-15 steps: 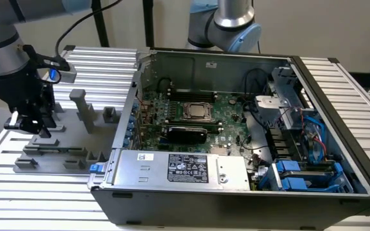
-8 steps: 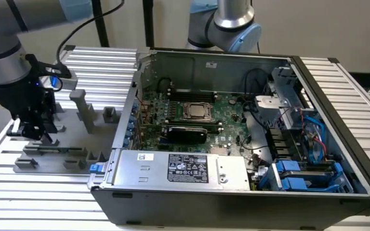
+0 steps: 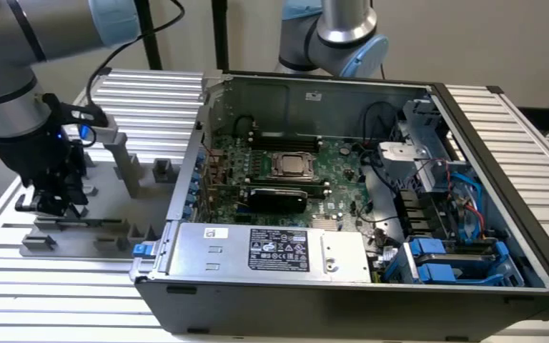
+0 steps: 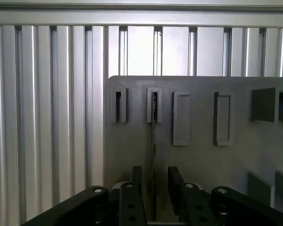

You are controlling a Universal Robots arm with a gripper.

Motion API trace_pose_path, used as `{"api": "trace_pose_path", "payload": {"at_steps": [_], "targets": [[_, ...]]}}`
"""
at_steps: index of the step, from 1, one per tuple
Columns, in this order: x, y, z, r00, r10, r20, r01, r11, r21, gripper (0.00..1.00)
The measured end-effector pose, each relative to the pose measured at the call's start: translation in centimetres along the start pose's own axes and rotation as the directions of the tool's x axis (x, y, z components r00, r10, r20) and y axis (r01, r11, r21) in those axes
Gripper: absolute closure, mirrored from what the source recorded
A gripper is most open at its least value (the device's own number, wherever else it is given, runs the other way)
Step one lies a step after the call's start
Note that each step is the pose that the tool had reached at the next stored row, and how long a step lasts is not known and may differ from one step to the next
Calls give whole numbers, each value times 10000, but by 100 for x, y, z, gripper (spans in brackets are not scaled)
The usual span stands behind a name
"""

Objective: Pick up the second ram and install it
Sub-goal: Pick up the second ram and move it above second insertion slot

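Note:
The second ram [image 4: 153,136] stands on edge in the grey holder plate [image 4: 132,141], seen edge-on as a thin dark strip running from one holder slot [image 4: 153,104] back toward the wrist. My gripper [image 4: 154,174] is open, with one black finger [image 4: 137,181] on each side of the stick and a small gap on both sides. In the exterior view the gripper [image 3: 53,206] hangs low over the holder plate [image 3: 112,209] at that view's left, outside the computer case. The motherboard [image 3: 337,187] lies inside the case, with the square CPU socket [image 3: 294,166] in its middle.
The open computer case [image 3: 351,286] fills the exterior view's centre and right, with a power supply [image 3: 265,250] at the front and blue drive caddies [image 3: 456,261]. Tall grey holder blocks [image 3: 126,161] stand beside the gripper. A second arm [image 3: 337,32] stands behind the case. The table is ribbed aluminium [image 3: 55,293].

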State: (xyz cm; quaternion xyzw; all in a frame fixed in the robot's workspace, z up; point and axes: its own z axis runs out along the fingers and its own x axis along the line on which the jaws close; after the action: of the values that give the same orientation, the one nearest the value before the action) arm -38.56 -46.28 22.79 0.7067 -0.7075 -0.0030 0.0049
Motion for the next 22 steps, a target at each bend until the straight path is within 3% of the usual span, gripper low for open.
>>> {"api": "trace_pose_path", "payload": {"at_steps": [12, 14, 20, 22], "targets": [[2, -3, 218, 10000, -1, 35, 1, 10000, 0, 0], [2, -3, 254, 10000, -1, 67, 1, 10000, 0, 0], [2, -8, 304, 9997, -3, 233, 3, 10000, -2, 0], [2, -8, 308, 9997, -1, 242, 1, 10000, -1, 0]]}}
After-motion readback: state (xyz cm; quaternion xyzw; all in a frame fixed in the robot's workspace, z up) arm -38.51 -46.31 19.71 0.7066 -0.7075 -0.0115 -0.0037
